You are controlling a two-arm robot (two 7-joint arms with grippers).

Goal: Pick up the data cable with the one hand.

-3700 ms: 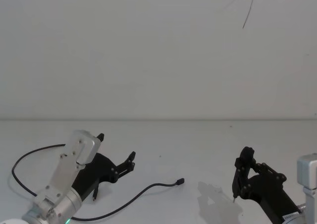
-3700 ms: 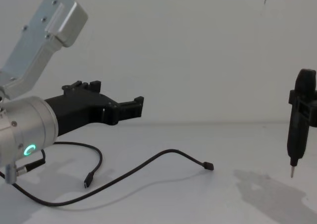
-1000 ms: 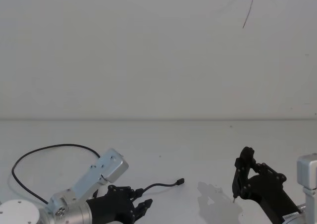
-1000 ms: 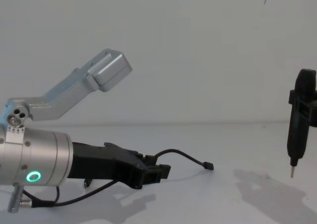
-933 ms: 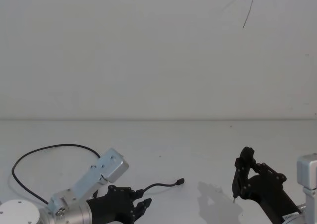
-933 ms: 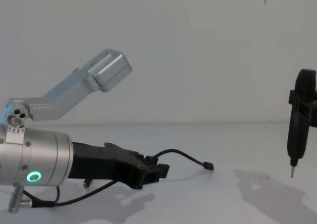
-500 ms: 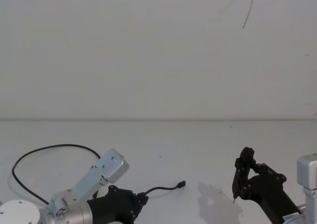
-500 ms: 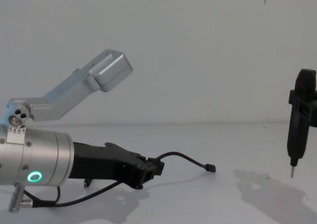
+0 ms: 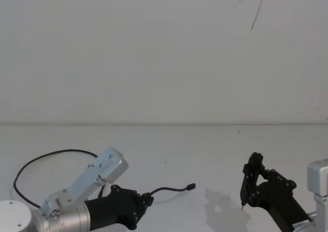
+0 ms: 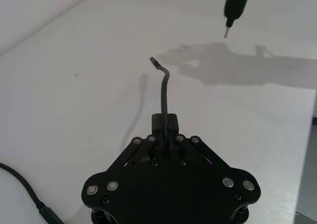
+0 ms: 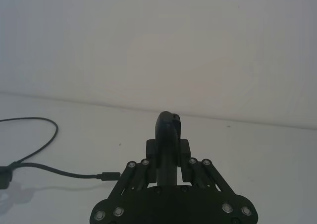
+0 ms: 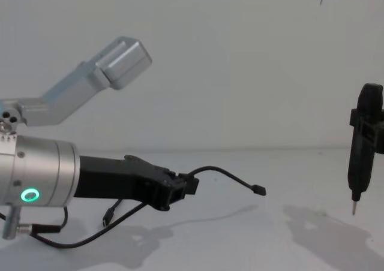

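Chest view: left claw (image 12: 187,186) clamps data cable (image 12: 234,176), covering part.

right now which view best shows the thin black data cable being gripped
Left wrist view: blocky black left gripper shut on the data cable, close up. Chest shows it side-on; head and right wrist, from afar.

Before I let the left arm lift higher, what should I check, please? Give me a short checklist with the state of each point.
1. Is the left gripper shut on the data cable: ok.
2. Is the free plug off the table: ok, it hangs above its shadow.
3. Is the whole cable off the table: not ok, the long loop lies on it.
4. Is the right gripper apart from the cable: ok, parked at the right.
5. Is the grip firm enough for a higher lift: cannot tell.
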